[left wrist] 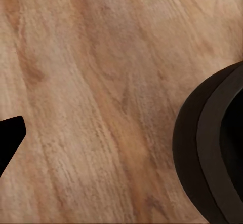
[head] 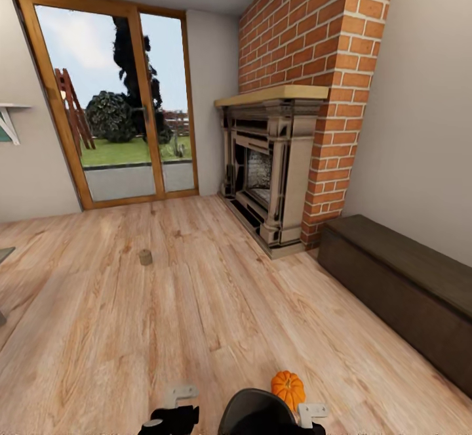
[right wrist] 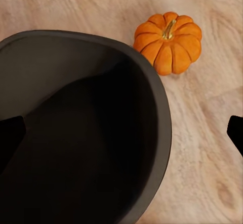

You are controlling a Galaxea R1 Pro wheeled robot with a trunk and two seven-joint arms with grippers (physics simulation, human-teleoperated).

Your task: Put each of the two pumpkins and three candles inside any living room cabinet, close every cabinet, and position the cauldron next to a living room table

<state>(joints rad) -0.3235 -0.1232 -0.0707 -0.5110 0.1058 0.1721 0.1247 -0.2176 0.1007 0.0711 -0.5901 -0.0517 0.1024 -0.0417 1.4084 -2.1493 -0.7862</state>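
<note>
A black cauldron [head: 255, 413] stands on the wooden floor right in front of me, between my arms. One orange pumpkin [head: 288, 388] sits on the floor just beyond its rim, and the right wrist view shows this pumpkin [right wrist: 169, 42] beside the cauldron [right wrist: 76, 133]. My right gripper [right wrist: 121, 133] hangs open above the cauldron's mouth, holding nothing. My left gripper [left wrist: 121, 138] is over bare floor beside the cauldron's rim [left wrist: 202, 148], with one fingertip [left wrist: 10, 138] at the picture's edge. A small beige candle [head: 145, 257] stands alone further out on the floor. The dark-brown cabinet [head: 400, 284] runs along the right wall, shut.
A brick fireplace [head: 275, 166] fills the far right corner, next to the cabinet's end. Glass doors [head: 124, 107] with a wooden frame are in the far wall. A grey sliver [head: 4, 254] shows at the left edge; I cannot tell what it is.
</note>
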